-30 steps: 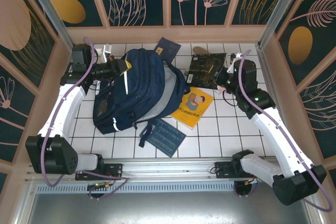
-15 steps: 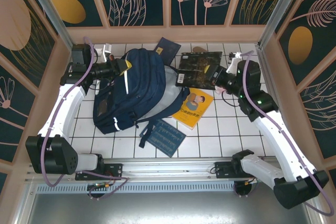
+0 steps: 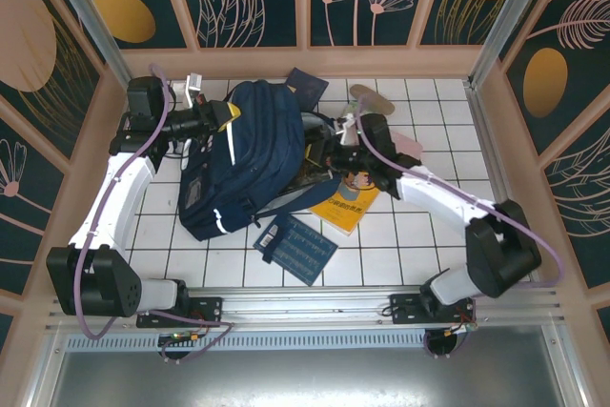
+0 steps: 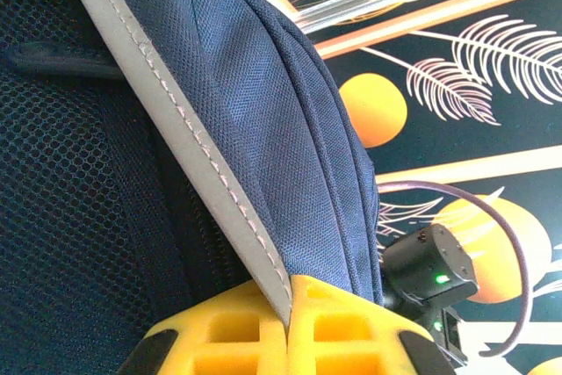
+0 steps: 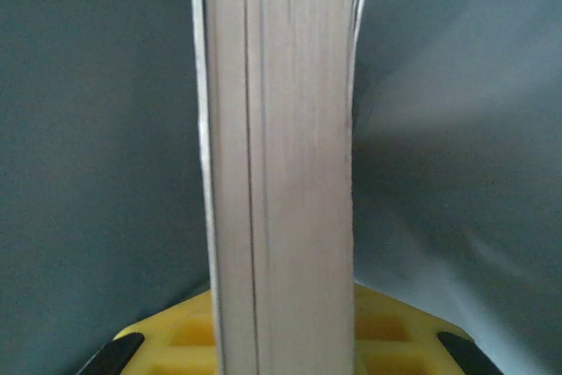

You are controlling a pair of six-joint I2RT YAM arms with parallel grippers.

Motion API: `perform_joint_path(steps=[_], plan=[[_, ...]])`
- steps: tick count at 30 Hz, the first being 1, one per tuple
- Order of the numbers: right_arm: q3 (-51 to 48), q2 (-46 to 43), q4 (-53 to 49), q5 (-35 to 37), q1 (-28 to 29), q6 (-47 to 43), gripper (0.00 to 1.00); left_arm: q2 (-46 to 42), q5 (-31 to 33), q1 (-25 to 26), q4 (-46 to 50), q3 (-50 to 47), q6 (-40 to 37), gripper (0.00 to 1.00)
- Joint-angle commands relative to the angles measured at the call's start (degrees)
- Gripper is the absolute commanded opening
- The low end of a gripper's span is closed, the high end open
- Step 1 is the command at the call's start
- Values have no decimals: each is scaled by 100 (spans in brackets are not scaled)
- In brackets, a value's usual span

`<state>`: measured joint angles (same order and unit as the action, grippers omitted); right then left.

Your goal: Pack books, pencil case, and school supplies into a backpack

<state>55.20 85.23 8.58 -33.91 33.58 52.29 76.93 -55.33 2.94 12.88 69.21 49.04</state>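
Pointing into backpack (image 3: 253,154): black book (image 5: 281,173) (edge-on in right end effector (image 5: 281,338))

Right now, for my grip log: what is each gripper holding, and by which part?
Left gripper: the backpack, by the grey strip on its outer front. Right gripper: a book, by its page edge.

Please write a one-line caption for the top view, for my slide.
Left pincer grips the backpack's front strip while the right pincer holds a book at its opening; a yellow book lies beside.
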Motion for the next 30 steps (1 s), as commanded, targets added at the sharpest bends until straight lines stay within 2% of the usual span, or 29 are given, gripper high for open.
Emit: perform_joint_path(steps=[1, 11, 14, 19, 25, 26, 27, 30], plan=[[710, 542, 1126, 46, 375, 151, 0, -257, -427, 5, -893, 119, 80, 0], [2634, 2991, 478, 1279, 1351, 312, 0, -203, -390, 4, -867, 189, 55, 0], [3273, 3603, -120, 1740, 1516, 203, 0, -165, -380, 5, -802, 243, 2, 0], [3922, 4186, -1364, 2708, 1413, 95, 0, -145, -174, -25, -350, 473, -312, 0], [4340, 4699, -1967, 2699, 1317, -258, 0, -135, 124, -332, 4, 593, -420, 0], [4417, 4753, -2076, 2735, 1316, -328, 3, -134, 176, -378, 50, 600, -451, 0], [4391, 4752, -1988, 2593, 1303, -398, 10, -145, 242, -410, 105, 597, -484, 0], [3954, 4435, -1040, 1663, 1247, -532, 46, -166, 456, -442, 293, 528, -640, 0]])
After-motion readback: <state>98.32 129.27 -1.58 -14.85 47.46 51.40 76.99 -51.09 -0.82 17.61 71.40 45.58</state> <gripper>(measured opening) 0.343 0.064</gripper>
